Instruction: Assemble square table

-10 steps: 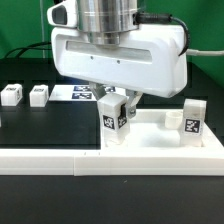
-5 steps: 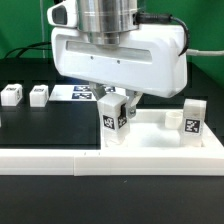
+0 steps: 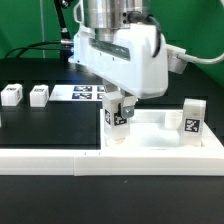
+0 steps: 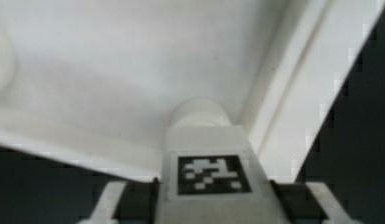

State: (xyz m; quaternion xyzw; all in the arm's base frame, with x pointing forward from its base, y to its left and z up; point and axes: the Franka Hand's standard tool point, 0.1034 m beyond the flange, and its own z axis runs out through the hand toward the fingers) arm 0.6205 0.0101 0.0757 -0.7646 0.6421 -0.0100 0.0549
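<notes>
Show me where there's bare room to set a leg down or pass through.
Free: black table between the loose legs, the rail and the tabletop; the tabletop's middle, between the held leg and the standing leg. Crowded: the tabletop corner under the gripper.

The exterior view sits low and close to the counter [image 3: 50,125], looking almost level at the arm's front. The wrist view looks down along the tool [image 4: 210,205] from very near. Both views share the tagged leg [image 3: 117,113] gripped in the tool and the white slab [image 3: 155,135] beneath it.
</notes>
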